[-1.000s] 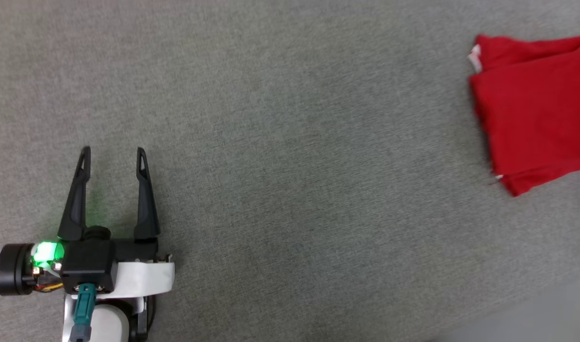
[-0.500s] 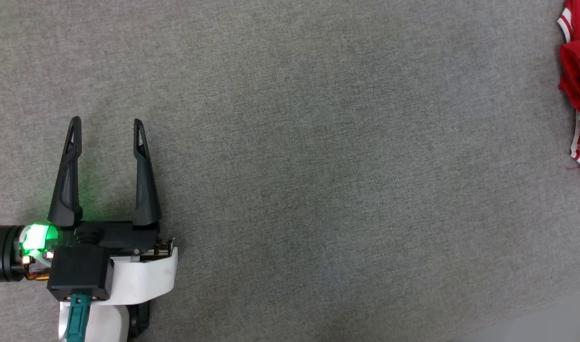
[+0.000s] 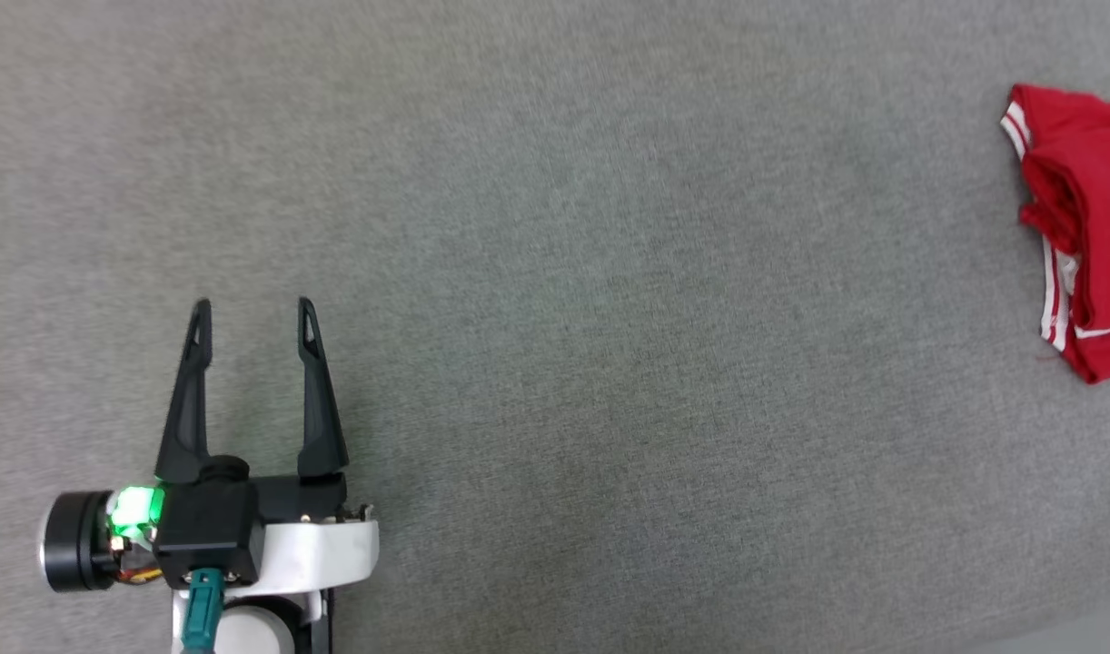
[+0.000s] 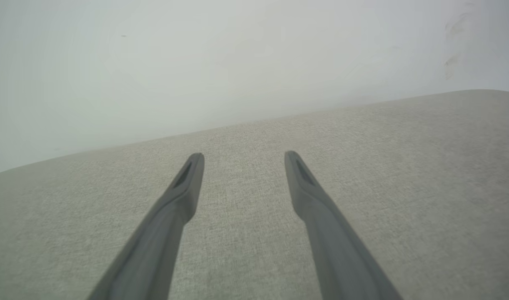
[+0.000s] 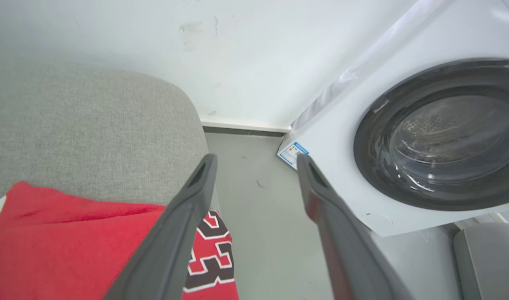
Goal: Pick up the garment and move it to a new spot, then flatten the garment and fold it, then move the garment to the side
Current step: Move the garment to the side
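The garment (image 3: 1086,227), red with white-and-red striped trim, lies folded at the far right edge of the grey fabric surface (image 3: 609,272) in the head view. My left gripper (image 3: 252,304) stands open at the lower left, far from the garment, with nothing between its fingers. In the left wrist view the left gripper (image 4: 243,155) hovers open over bare grey fabric. In the right wrist view my right gripper (image 5: 255,157) is open above the surface's end; the garment (image 5: 71,241), showing a black number, lies below its left finger. I cannot tell whether that finger touches the cloth.
A white front-loading washing machine (image 5: 404,125) with a dark round door stands to the right of the right gripper. Grey floor (image 5: 254,216) lies between it and the fabric surface. A pale wall (image 4: 238,62) rises behind the surface.
The head view has shifted between frames. The garment, a flat red fold one second ago, is still folded, now with its striped trim showing. The left gripper has stayed open.
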Robot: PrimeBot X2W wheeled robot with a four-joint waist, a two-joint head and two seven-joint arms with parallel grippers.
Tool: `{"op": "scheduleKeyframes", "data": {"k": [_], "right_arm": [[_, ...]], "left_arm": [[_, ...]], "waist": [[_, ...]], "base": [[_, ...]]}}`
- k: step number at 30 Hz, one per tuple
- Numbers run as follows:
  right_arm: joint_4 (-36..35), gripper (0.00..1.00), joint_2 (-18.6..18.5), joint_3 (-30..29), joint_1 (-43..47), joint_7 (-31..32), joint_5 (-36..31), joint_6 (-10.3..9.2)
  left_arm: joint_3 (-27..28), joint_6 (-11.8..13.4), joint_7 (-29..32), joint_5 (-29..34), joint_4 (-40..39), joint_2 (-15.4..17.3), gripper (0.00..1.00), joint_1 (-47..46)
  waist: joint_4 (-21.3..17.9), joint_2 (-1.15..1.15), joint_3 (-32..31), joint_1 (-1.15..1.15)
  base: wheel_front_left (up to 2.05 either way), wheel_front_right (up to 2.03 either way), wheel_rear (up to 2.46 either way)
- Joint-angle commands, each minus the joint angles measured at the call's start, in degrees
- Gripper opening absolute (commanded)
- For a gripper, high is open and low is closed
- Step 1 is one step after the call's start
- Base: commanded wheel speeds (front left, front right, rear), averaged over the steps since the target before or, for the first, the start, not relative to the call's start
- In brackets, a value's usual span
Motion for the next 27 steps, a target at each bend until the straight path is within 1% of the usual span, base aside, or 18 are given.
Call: {"op": "scheduleKeyframes", "data": {"k": [1, 4, 7, 9, 10, 12, 14, 17, 18, 21, 27], "right_arm": [[-0.30, 1.00, 0.64, -0.35, 0.40, -1.77, -0.65, -0.07], [-2.32, 1.00, 2.68, -2.34, 1.75, -9.69, -3.90, -0.07], [-6.75, 1.00, 6.01, -4.39, 3.55, -13.30, -6.71, -0.07], [-11.73, 1.00, 8.23, -6.54, 5.68, -13.80, -7.88, -0.07], [-15.35, 1.00, 9.67, -7.51, 7.11, -13.85, -8.49, -0.07], [-22.09, 1.00, 12.61, -10.07, 11.63, -13.80, -9.99, -0.07], [-29.01, 1.00, 16.22, -11.44, 16.64, -13.81, -11.77, -0.06], [-36.67, 1.00, 20.18, -13.64, 22.77, -13.83, -13.17, -0.07], [-38.58, 1.00, 21.93, -13.91, 25.10, -13.82, -13.54, -0.07], [-42.92, 1.00, 25.13, -14.30, 30.93, -13.82, -13.69, -0.07], [-47.03, 1.00, 30.42, -15.42, 41.94, -13.83, -13.29, -0.06]], "left_arm": [[-0.16, 0.36, -0.13, -0.17, 0.19, -0.27, 1.00, 0.83], [-0.15, 0.52, -0.13, -0.64, 0.87, -1.19, 1.00, 2.51], [-0.11, 0.47, -0.14, -0.67, 1.32, -1.83, 1.00, 4.18], [0.18, 0.43, -0.14, -0.87, 1.75, -2.17, 1.00, 5.23], [0.46, 0.47, -0.13, -1.05, 2.07, -2.41, 1.00, 5.79], [0.88, 0.43, -0.13, -1.24, 2.47, -2.95, 1.00, 6.55], [1.10, 0.04, -0.14, -1.17, 2.91, -3.21, 1.00, 7.32], [1.19, -0.58, -0.13, -1.12, 3.70, -3.51, 1.00, 8.31], [1.26, -0.74, -0.13, -1.11, 3.98, -3.60, 1.00, 8.74], [1.49, -1.19, -0.13, -0.98, 4.76, -3.90, 1.00, 9.70], [1.78, -2.41, -0.13, -0.70, 6.38, -4.20, 1.00, 11.55]], "waist": [[1.73, 0.00, -3.60, 0.00], [2.76, 0.00, -6.54, 0.00], [3.82, 0.00, -9.17, 0.00], [4.68, 0.00, -10.77, 0.00], [5.06, 0.00, -11.53, 0.00], [6.07, 0.00, -13.05, 0.00], [7.04, 0.00, -14.63, 0.00], [8.49, 0.00, -16.70, 0.00], [8.83, 0.00, -17.36, 0.00], [9.92, 0.00, -19.16, 0.00], [11.85, 0.00, -22.29, 0.00]], "base": [[0.00, 0.00, 0.00], [0.00, 0.00, 0.00], [0.00, 0.00, 0.00], [0.00, 0.00, 0.00], [0.00, 0.00, 0.00], [0.00, 0.00, 0.00], [0.00, 0.00, 0.00], [0.00, 0.00, 0.00], [0.00, 0.00, 0.00], [0.00, 0.00, 0.00], [0.00, 0.00, 0.00]]}}
